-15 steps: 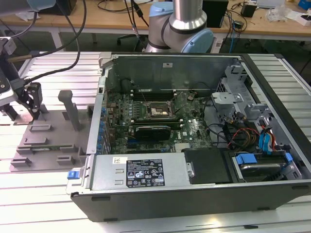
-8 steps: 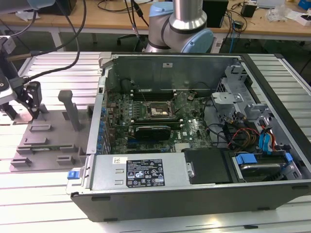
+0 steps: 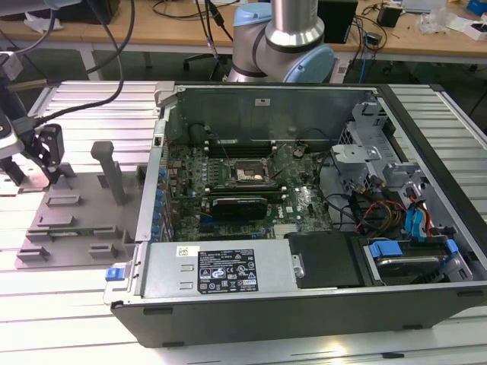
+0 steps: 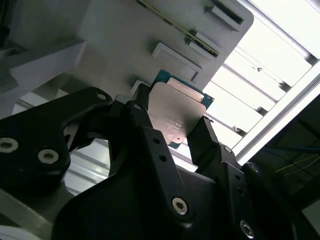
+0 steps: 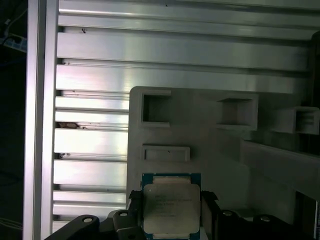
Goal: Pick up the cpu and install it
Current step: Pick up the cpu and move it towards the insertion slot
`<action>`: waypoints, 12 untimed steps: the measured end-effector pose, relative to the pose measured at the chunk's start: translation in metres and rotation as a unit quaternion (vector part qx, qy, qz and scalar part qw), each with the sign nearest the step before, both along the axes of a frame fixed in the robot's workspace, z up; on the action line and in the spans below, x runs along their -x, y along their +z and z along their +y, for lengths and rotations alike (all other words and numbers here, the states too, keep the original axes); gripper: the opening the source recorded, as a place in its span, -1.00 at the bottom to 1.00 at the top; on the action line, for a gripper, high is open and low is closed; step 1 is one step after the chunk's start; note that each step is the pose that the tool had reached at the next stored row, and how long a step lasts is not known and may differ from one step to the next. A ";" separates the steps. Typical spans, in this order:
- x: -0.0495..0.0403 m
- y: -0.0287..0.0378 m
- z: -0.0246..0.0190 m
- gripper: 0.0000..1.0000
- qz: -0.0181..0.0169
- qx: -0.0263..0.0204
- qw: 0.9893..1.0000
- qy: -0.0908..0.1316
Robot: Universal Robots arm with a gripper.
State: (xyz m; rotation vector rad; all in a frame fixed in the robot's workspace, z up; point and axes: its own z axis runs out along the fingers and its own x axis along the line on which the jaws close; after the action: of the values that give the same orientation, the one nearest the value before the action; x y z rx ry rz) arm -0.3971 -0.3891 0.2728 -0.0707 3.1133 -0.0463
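The cpu (image 4: 176,111) (image 5: 170,209) is a small square chip with a pale silver top and a green edge. It is held in the air above the edge of the grey fixture tray (image 3: 76,217) (image 5: 215,145), between the two black fingers (image 4: 202,142) of my gripper (image 4: 172,116) (image 5: 170,201). Both fingers press against opposite sides of the chip, so the gripper is shut on it. In the exterior view my gripper (image 3: 47,152) hangs over the tray at the far left, well away from the open computer case (image 3: 304,289). The black square socket (image 3: 247,173) lies on the motherboard inside the case.
The tray carries upright posts (image 3: 110,171) and raised blocks. It rests on a ribbed aluminium table (image 5: 90,70). The case holds cables, a drive cage (image 3: 365,160) and a power supply (image 3: 221,268). The arm's base (image 3: 281,38) stands behind the case.
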 end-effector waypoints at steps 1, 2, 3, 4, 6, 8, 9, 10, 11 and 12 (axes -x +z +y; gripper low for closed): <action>0.0000 0.0009 0.0000 0.09 0.000 0.000 1.000 0.000; 0.0000 0.0016 0.0000 0.09 0.000 0.000 1.000 0.000; 0.0000 0.0024 0.0000 0.09 0.000 0.000 1.000 0.000; 0.0000 0.0045 0.0000 0.09 0.000 0.000 1.000 0.000; 0.0000 0.0068 0.0000 0.09 0.000 0.000 1.000 0.000; 0.0000 0.0101 0.0000 0.09 0.000 0.000 1.000 0.000; 0.0000 0.0109 0.0000 0.09 0.000 0.000 1.000 0.000; 0.0000 0.0118 0.0000 0.09 0.000 0.000 1.000 0.000; 0.0000 0.0128 0.0000 0.09 0.000 0.000 1.000 0.000; 0.0000 0.0138 0.0000 0.09 0.000 0.000 1.000 0.000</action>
State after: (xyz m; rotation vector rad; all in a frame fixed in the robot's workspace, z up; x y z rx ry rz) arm -0.3971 -0.3891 0.2867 -0.0707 3.1133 -0.0462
